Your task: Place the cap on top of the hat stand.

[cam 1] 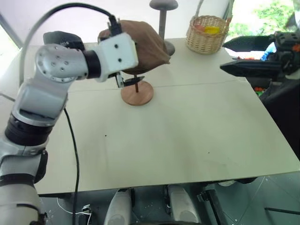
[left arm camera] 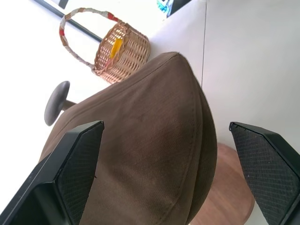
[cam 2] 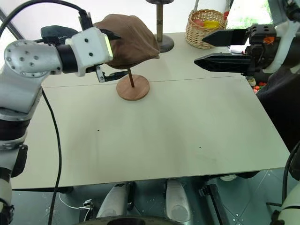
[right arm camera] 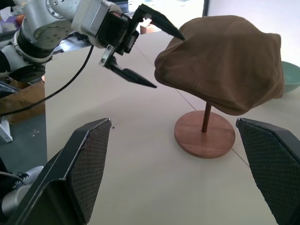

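Resting on the hat stand (right arm camera: 205, 132), the cap (right arm camera: 225, 61) drapes over its top, so the rod and round base show beneath it, toward eleven o'clock on the tabletop (cam 2: 178, 131). The left gripper (right arm camera: 151, 52) sits just beside the cap at its nine o'clock side, fingers spread wide, one tip at the crown's edge and the other below the brim; whether either touches the fabric cannot be told. The right gripper (cam 2: 211, 49) hangs well apart at the cap's three o'clock, fingers spread and holding nothing. Behind the cap, at twelve o'clock, stands a grey stand (cam 2: 160, 21), and a wicker basket (cam 2: 206, 30) sits toward one o'clock.
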Controlling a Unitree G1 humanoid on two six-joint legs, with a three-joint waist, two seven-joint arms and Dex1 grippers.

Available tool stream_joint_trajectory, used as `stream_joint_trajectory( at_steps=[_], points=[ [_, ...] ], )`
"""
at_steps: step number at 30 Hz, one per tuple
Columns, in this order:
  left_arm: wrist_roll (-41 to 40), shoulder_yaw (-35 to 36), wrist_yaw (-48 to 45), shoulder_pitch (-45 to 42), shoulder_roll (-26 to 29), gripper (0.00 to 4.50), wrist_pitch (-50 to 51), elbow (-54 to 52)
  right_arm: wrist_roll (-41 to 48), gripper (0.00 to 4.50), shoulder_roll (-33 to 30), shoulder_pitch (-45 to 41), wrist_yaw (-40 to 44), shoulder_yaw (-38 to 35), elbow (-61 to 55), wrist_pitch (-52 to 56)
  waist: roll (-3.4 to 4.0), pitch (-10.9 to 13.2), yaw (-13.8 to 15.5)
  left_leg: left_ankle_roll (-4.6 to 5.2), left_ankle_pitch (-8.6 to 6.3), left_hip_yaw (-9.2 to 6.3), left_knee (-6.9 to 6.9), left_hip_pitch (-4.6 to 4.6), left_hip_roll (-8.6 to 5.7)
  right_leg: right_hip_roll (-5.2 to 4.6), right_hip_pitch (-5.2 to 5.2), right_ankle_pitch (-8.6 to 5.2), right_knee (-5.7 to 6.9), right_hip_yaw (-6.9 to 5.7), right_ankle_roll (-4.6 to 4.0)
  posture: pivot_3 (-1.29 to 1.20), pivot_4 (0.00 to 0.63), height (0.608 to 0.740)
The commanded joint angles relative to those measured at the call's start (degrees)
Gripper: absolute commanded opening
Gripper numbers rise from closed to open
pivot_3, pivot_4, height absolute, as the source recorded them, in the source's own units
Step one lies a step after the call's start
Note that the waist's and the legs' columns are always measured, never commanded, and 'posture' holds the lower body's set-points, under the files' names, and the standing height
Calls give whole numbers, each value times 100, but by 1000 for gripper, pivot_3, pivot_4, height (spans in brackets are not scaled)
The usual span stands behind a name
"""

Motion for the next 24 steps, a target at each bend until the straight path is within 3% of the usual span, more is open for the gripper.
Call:
stream_joint_trajectory(
  at_steps=[1, 12, 24],
  points=[
    [-50, 132, -209, -5, 40, 4500, 55, -265, -46, 4378, 0, -146, -89, -128, -58, -109, 0, 0, 0, 0, 0, 0, 0, 0, 0, 0, 0, 0, 0, 0, 0, 0, 150, 740],
    [701, -399, -140, -231, -225, 4500, -29, -48, -74, 4378, 98, -182, -165, -89, -106, -133, 0, 0, 25, 0, 0, 0, 3, -1, 0, 0, 0, 1, 1, 0, 2, 0, 150, 740],
    [2012, -754, 569, -330, -918, 4500, -984, 780, -170, 4378, 315, -173, -250, 16, -185, -213, 0, 0, 27, 0, 0, 0, 6, -1, 0, 1, 0, 3, 4, 0, 3, 0, 150, 740]
  ],
)
